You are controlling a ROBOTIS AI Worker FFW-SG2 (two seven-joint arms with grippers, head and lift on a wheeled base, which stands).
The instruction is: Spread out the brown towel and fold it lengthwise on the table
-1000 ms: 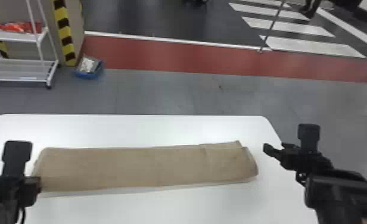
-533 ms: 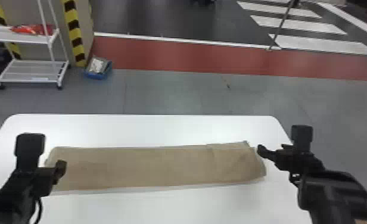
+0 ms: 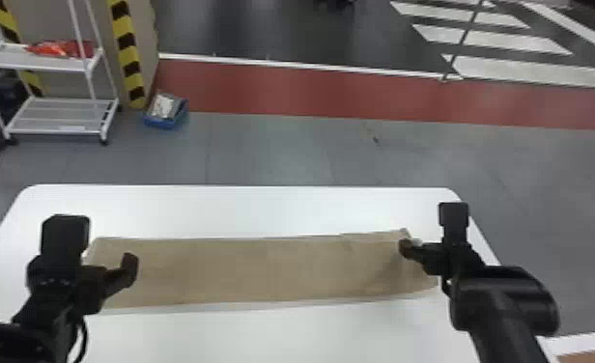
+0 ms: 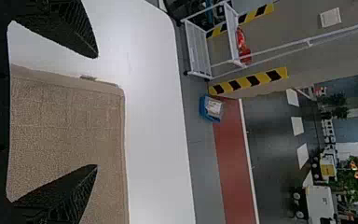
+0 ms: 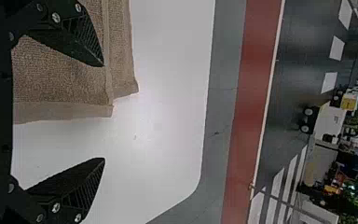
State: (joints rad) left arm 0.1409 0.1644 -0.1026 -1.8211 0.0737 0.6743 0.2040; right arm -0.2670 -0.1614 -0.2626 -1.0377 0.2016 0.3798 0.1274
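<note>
Brown towel lies in a long left-to-right strip on the table.
I have left gripper at its left end, right gripper at its right; both have fingers wide apart, holding nothing. Layers sit uneven at far right corner.

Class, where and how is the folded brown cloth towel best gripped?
Probably pinch the folded brown cloth towel at its short right end, from above: it lies flat as a long strip, and its layers sit offset at that end's far corner, exposing edges.
</note>
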